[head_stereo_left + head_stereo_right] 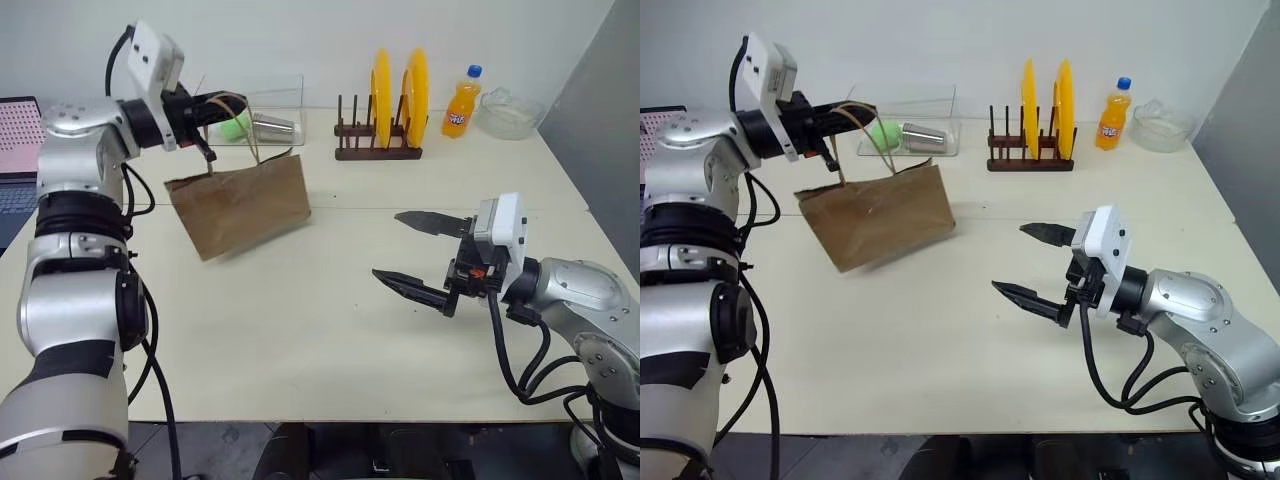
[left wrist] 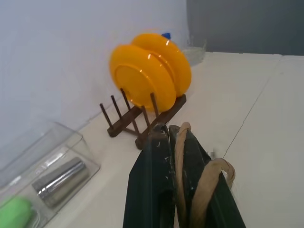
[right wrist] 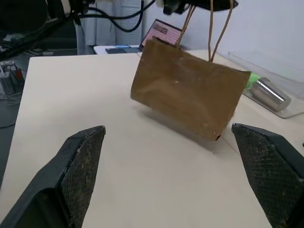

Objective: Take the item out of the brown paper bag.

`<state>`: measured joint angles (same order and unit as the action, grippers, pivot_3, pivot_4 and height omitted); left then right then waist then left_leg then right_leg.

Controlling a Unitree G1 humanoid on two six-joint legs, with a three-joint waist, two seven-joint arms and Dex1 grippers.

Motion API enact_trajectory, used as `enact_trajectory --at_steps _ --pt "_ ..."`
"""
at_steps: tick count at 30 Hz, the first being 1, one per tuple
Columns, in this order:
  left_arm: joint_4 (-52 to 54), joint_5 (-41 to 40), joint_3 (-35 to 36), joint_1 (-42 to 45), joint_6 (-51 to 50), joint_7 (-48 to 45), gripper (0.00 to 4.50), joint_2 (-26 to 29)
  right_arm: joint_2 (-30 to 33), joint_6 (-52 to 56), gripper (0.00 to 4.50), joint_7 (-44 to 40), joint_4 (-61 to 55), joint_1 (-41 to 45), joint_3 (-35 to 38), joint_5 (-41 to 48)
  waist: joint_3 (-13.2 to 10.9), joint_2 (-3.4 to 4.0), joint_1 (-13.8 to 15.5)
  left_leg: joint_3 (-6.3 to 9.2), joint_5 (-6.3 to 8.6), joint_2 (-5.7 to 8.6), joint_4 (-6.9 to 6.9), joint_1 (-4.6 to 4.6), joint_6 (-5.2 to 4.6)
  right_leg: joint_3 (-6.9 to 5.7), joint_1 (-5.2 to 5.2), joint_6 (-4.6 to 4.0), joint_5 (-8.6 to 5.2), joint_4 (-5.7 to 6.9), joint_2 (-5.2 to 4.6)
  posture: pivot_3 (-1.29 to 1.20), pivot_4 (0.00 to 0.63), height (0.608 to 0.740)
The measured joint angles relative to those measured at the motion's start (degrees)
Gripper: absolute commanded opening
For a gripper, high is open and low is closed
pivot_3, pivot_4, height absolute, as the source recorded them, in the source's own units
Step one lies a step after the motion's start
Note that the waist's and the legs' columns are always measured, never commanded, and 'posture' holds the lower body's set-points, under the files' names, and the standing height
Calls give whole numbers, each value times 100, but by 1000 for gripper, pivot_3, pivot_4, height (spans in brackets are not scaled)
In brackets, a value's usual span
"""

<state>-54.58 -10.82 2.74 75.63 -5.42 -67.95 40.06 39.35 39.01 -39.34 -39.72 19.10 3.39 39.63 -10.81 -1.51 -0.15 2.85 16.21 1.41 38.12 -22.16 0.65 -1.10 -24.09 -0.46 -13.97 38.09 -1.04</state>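
The brown paper bag (image 1: 240,203) hung tilted from its twine handles (image 2: 197,185), which the left gripper (image 1: 207,108) had pinched between shut jaws above the table's (image 1: 330,330) far left part; one lower corner was at or just above the tabletop, though contact could not be told. It looked light and soft: thin creased kraft paper that would crumple or swing under a push, so the handles were probably the safest hold, with the mouth left free for reaching in. The item was not visible, presumably inside the bag; a small bottle would likely be smooth, rigid and best taken round its body or neck. The bag was plain brown, wrinkled, wider than tall, with thin beige looped handles. The right gripper (image 1: 425,255) hovered over the table's near right part, jaws wide and empty, pointing toward the bag but well apart from it.
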Motion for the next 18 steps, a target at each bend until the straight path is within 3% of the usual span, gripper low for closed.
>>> enact_trajectory --at_steps 9,18 --pt "-1131 288 -9 930 509 109 79 -805 241 417 4500 354 -284 -413 305 213 -3 -6 2 2 0 0 6 -17 0 -7 -5 1 1 0 -1 0 150 740" --pt "-1786 575 -10 1146 1034 252 79 -1597 394 1056 4500 1049 -781 -1348 969 515 -6 -10 -6 -1 0 0 8 -21 -1 -6 -9 2 1 4 0 0 150 740"
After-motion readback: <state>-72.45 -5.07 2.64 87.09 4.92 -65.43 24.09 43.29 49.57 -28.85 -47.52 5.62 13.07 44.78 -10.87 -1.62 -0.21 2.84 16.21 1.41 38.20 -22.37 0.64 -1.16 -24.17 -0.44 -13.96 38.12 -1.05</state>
